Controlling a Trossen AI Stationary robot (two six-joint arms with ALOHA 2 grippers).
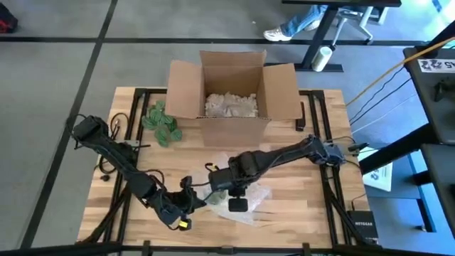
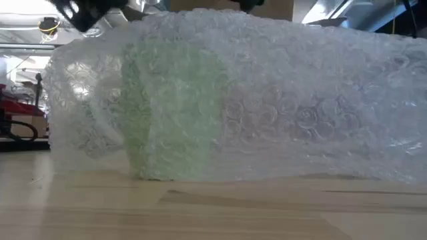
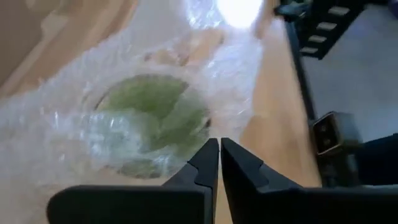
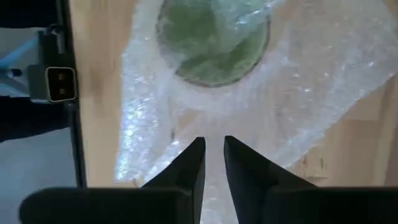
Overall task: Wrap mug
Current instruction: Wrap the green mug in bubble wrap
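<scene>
The green mug (image 2: pixel 175 113) stands near the front middle of the wooden desk (image 1: pixel 298 217), shrouded in a sheet of clear bubble wrap (image 2: pixel 300 113) that drapes over it and trails away to one side along the boards. Both arms crowd in over it. The left tool (image 3: pixel 219 163) sits just beside the wrapped mug with its fingers nearly touching each other, empty above the plastic's edge. The right tool (image 4: pixel 213 163) hovers above the mug, its fingers a narrow gap apart over the wrap; whether they pinch the sheet I cannot tell. Behind the arms an open cardboard box (image 1: pixel 231 89) of pale packing filler blocks the back of the desk, with a green crumpled bundle (image 1: pixel 162 122) just beside its left flap.
</scene>
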